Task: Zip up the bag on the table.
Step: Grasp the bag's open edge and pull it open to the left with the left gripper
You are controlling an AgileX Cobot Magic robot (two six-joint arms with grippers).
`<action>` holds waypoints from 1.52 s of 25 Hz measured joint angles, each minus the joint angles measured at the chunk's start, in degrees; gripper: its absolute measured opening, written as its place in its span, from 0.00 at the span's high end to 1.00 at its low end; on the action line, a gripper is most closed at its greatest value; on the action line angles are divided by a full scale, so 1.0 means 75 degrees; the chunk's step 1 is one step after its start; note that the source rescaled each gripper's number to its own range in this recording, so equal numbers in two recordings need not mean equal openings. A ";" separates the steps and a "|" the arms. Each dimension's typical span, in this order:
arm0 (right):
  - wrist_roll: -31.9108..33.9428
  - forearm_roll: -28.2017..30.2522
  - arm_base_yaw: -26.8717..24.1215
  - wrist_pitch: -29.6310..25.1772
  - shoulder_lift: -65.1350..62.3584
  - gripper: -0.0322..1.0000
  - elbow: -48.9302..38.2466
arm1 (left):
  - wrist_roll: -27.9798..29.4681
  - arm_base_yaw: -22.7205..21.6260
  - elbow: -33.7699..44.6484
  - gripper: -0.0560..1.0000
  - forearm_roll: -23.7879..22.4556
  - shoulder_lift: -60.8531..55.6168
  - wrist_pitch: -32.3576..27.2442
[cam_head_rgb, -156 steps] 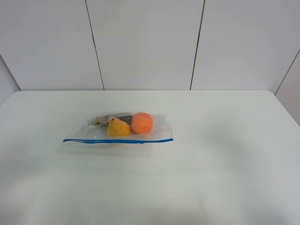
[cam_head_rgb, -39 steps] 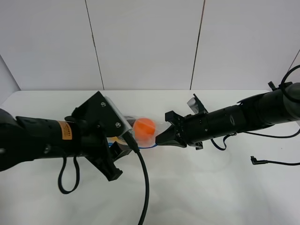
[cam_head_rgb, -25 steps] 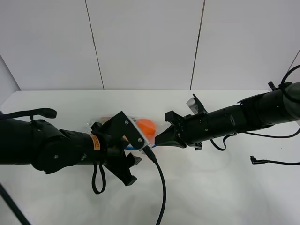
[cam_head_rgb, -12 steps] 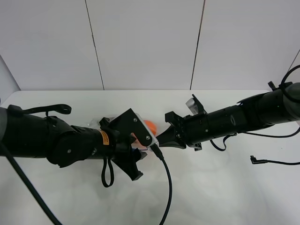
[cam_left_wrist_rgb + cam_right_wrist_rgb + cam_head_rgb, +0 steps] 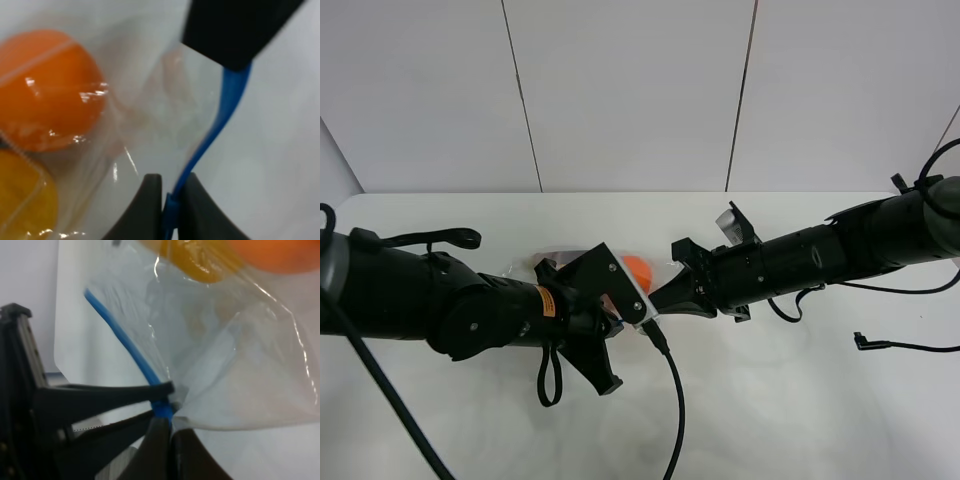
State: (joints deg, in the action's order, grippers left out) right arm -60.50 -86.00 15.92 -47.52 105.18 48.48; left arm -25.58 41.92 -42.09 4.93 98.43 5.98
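Your left gripper point(image 5: 170, 200) and right gripper point(image 5: 167, 422) each pinch the blue zip strip point(image 5: 220, 115) close together on the bag point(image 5: 638, 268), which lies mid-frame on the table point(image 5: 800, 400), so the sealing run along the strip seems wholly ahead.

My left gripper point(image 5: 170, 207) pinches the thin blue zip strip point(image 5: 212, 132) of the bag point(image 5: 150, 110) between two dark fingertips pressed close together. The strip curves away to a black part point(image 5: 235, 30) that hides its far end. An orange item point(image 5: 45, 90) and a yellow item point(image 5: 20, 200) show through the clear crinkled plastic; the white table point(image 5: 285, 150) lies beyond the strip.
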 joint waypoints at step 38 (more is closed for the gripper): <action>-0.0023 -0.0016 0.0005 0.0169 0.0027 0.97 0.0007 | -0.2203 -0.3885 -0.0050 0.95 0.0006 0.0029 -0.1430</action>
State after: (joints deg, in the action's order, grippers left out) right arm -60.68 -86.12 15.96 -46.25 105.39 48.53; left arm -42.10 12.78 -42.47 4.97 98.65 -4.74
